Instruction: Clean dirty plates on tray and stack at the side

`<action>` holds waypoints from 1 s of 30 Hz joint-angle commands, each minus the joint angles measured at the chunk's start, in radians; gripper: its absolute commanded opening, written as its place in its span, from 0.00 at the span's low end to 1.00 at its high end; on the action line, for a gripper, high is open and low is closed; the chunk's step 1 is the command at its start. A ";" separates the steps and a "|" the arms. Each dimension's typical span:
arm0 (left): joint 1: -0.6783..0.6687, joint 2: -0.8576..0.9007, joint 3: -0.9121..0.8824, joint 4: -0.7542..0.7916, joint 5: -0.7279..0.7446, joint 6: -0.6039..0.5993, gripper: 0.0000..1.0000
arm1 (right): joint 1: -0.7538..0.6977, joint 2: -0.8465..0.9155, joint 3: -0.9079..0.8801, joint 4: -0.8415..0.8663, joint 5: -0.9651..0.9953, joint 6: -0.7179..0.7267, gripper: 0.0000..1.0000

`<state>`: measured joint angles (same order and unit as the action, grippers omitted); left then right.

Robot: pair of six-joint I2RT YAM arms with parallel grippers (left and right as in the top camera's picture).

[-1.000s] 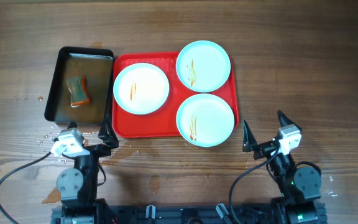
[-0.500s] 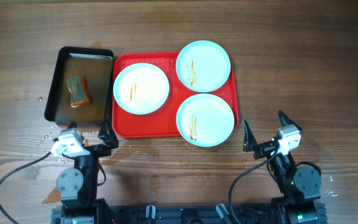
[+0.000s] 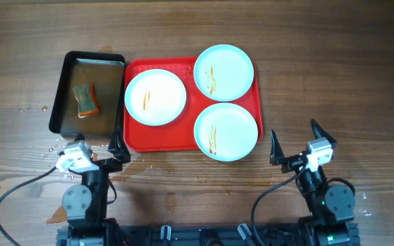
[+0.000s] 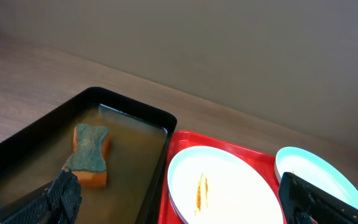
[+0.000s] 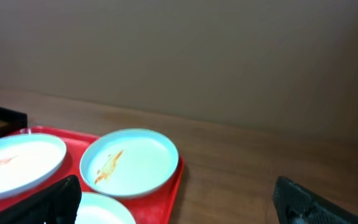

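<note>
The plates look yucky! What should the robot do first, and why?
Probably the left gripper, open and empty, should reach forward to the sponge lying in the black pan just ahead of it. The three plates on the tray all show orange streaks, so they likely need wiping before any stacking.

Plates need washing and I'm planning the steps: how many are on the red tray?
3 plates, all on the tray: one at its left, one at its far right corner, one at its near right. The overhead view shows none hidden.
</note>
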<state>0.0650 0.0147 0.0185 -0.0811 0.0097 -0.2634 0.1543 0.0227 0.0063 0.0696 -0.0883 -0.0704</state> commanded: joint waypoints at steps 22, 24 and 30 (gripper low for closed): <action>0.005 0.133 0.225 0.072 -0.003 0.055 1.00 | 0.005 0.644 0.520 0.047 -0.241 0.067 1.00; 0.005 0.220 0.323 0.023 0.002 0.060 1.00 | 0.005 0.745 0.603 0.045 -0.289 0.067 1.00; 0.005 0.535 0.677 -0.161 0.029 0.150 1.00 | 0.005 0.976 0.814 -0.023 -0.406 0.071 1.00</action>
<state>0.0650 0.3992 0.5125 -0.1734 0.0189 -0.1852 0.1543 0.9035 0.7078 0.0826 -0.3843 -0.0120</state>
